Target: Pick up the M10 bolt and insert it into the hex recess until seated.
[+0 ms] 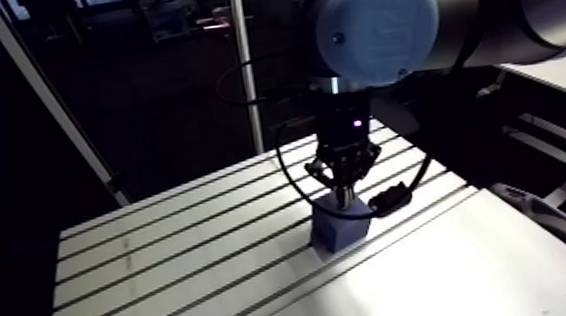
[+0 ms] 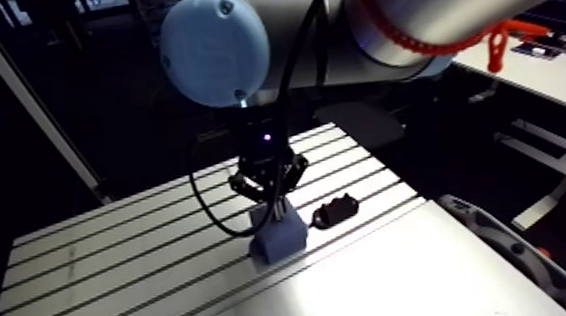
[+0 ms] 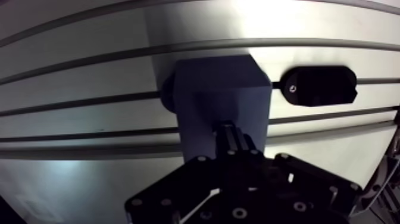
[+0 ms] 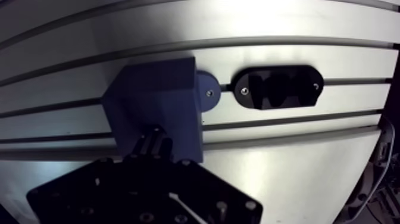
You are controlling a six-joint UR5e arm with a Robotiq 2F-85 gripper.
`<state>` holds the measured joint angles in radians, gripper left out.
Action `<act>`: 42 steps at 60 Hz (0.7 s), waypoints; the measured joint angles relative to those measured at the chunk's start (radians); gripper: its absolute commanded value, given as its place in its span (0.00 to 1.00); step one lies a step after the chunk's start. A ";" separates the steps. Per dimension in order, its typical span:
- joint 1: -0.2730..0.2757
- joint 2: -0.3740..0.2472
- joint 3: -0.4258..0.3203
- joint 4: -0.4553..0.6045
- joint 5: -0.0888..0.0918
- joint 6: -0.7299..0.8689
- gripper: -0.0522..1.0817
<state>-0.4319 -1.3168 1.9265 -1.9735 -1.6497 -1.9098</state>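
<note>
Now claw (image 3: 232, 130) sits atop blue block (image 3: 217, 89), directly above; grip cannot tell, bolt hidden.

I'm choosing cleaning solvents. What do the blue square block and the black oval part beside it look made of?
The blue square block looks like matte plastic, perhaps printed: even colour, dull faces, no glints. The black oval part seems plastic or coated metal, slightly glossy; too dark to tell.

Dim overall, table (image 3: 268, 18) glare — soft blur
</note>
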 measured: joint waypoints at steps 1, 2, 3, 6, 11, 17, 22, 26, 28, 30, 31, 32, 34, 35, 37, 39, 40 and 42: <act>0.000 0.000 0.000 0.000 0.000 0.000 1.00; 0.000 0.000 0.000 0.000 0.000 0.000 1.00; 0.000 0.000 0.000 0.000 -0.001 0.000 1.00; 0.000 0.000 0.000 0.000 -0.001 -0.001 1.00; -0.001 0.000 0.000 0.000 -0.001 -0.001 1.00; -0.001 0.000 0.001 0.000 -0.001 -0.001 1.00; -0.001 0.000 0.001 0.000 -0.001 -0.001 1.00; -0.001 0.000 0.001 0.000 -0.002 -0.001 1.00; -0.001 0.000 0.001 0.000 -0.002 -0.001 1.00; 0.000 0.000 0.001 0.000 -0.002 -0.002 1.00; 0.000 0.000 0.001 0.000 -0.002 -0.002 1.00; 0.000 0.000 0.001 0.000 -0.002 -0.002 1.00; 0.000 0.000 0.001 0.000 -0.002 -0.002 1.00; 0.000 0.000 0.001 0.000 -0.002 -0.002 1.00; 0.000 0.000 0.001 0.000 -0.002 -0.002 1.00; 0.000 0.000 0.001 0.000 -0.002 -0.002 1.00; 0.000 0.000 0.001 0.000 -0.002 -0.002 1.00; 0.000 0.000 0.001 0.000 -0.002 -0.002 1.00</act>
<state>-0.4315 -1.3168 1.9276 -1.9736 -1.6513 -1.9115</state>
